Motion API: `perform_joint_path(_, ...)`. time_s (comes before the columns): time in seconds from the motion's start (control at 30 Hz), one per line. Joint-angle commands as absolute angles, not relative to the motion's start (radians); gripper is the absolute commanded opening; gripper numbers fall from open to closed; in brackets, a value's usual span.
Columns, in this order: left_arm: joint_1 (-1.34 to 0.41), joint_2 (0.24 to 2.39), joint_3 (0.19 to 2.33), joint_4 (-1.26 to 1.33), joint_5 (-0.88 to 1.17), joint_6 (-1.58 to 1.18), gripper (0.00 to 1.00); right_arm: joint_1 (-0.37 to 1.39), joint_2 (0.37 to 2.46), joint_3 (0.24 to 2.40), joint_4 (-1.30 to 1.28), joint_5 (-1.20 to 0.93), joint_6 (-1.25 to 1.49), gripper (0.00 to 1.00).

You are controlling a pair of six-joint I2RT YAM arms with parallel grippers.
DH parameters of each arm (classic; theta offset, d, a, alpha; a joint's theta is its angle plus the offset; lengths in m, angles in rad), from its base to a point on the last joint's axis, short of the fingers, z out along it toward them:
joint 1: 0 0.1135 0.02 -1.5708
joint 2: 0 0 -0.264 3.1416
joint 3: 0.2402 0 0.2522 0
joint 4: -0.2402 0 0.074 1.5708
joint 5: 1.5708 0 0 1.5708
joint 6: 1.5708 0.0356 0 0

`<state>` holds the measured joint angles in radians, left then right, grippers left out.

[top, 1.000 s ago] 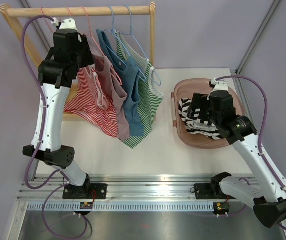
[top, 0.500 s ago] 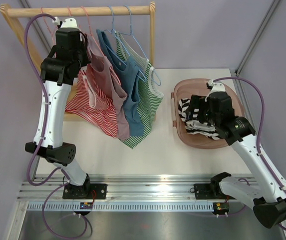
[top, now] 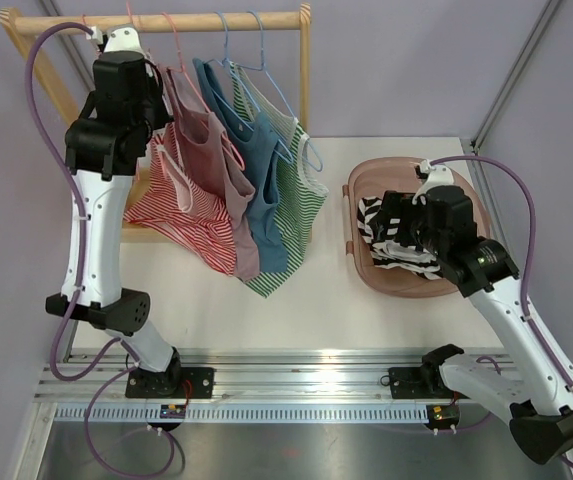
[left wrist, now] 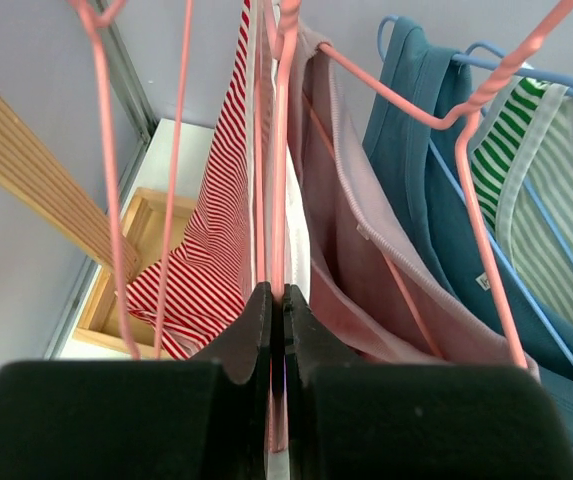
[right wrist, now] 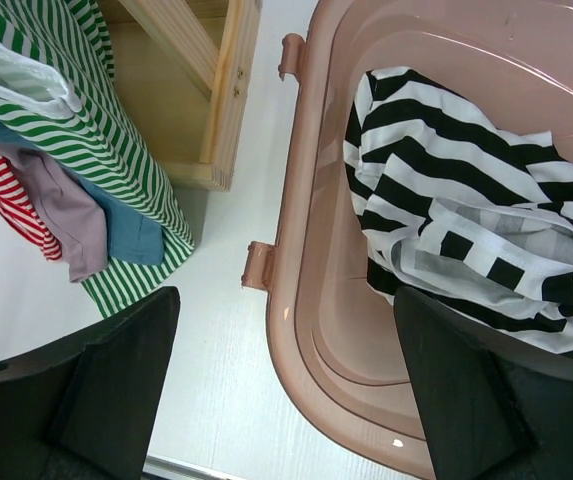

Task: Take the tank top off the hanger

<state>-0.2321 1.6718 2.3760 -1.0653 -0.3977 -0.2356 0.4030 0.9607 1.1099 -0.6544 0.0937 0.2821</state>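
A red-and-white striped tank top (top: 181,205) (left wrist: 211,240) hangs on a pink wire hanger (left wrist: 282,150) at the left end of the wooden rail (top: 166,22). High beside that rail, my left gripper (top: 144,95) (left wrist: 276,300) is shut on the hanger's pink wire, and the wire runs up from between the jaws. My right gripper (top: 401,225) (right wrist: 286,340) is open and holds nothing. It hovers over the left rim of the pink basket (top: 466,200) (right wrist: 306,250).
A mauve top (top: 216,150) (left wrist: 366,230), a blue top (top: 256,170) (left wrist: 416,130) and a green-striped top (top: 301,200) (left wrist: 536,160) hang to the right on their own hangers. A black-and-white striped garment (top: 381,235) (right wrist: 466,200) lies in the basket. The rack's wooden frame (right wrist: 216,90) stands beside the basket.
My left gripper has shut on the pink hanger wire and shifted up and to the left near the rail. The right arm has barely moved.
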Motion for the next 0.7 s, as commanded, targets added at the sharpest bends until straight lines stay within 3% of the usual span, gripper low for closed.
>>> perform_joint_path(0.0, -0.229, 1.589, 2.425, -1.005, -0.413, -0.233, 0.00, 0.399, 0.933, 1.111, -0.615, 0.064, 0.256, 0.95)
perform_joint_path(0.3, -0.229, 1.471, 2.362, -1.025, -0.322, -0.274, 0.00, 0.399, 0.894, 1.103, -0.595, 0.025, 0.253, 0.97)
perform_joint_path(0.53, -0.229, 1.212, 2.099, -1.031, -0.169, -0.336, 0.00, 0.399, 0.867, 1.104, -0.592, -0.033, 0.268, 0.99)
perform_joint_path(0.67, -0.229, 1.014, 1.825, -1.008, -0.063, -0.353, 0.00, 0.400, 0.850, 1.098, -0.549, -0.138, 0.290, 1.00)
